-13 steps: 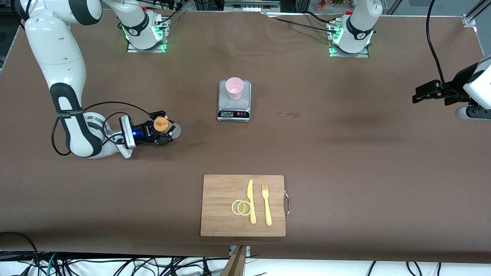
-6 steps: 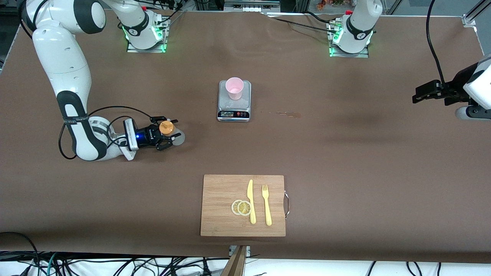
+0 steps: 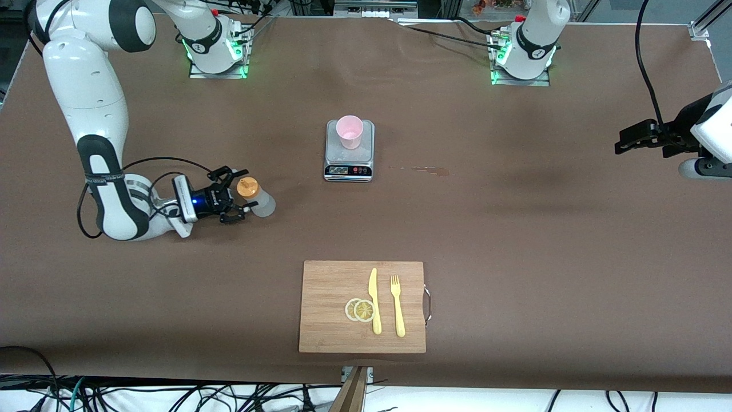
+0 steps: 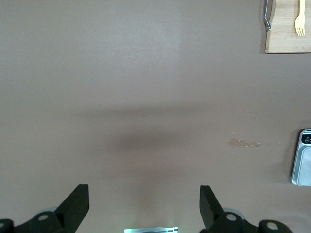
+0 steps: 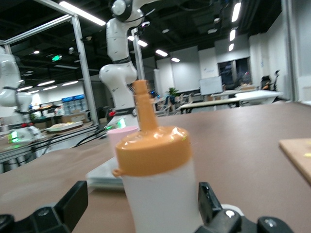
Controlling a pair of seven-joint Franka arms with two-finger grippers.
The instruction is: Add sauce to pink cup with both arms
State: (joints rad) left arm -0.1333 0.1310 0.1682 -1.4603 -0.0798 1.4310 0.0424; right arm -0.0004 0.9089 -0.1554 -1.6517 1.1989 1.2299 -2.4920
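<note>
The sauce (image 3: 255, 196) is standing upright on the brown worktop (image 3: 514, 229) toward the right arm's end, with bare surface lying between it and the scale (image 3: 349, 150) carrying the pink cup (image 3: 349, 131). The cutting board (image 3: 331, 309) is sitting near the worktop's front edge, well apart from both. The right gripper (image 3: 235, 194) is lying low and level just beside the bottle, its fingers (image 3: 233, 171) spread wide on either side without touching it. The right wrist view is showing the orange cap (image 5: 150, 145) between them. The left gripper (image 3: 629, 139) is waiting over its end of the worktop, fingers (image 4: 77, 204) wide apart and holding nothing.
</note>
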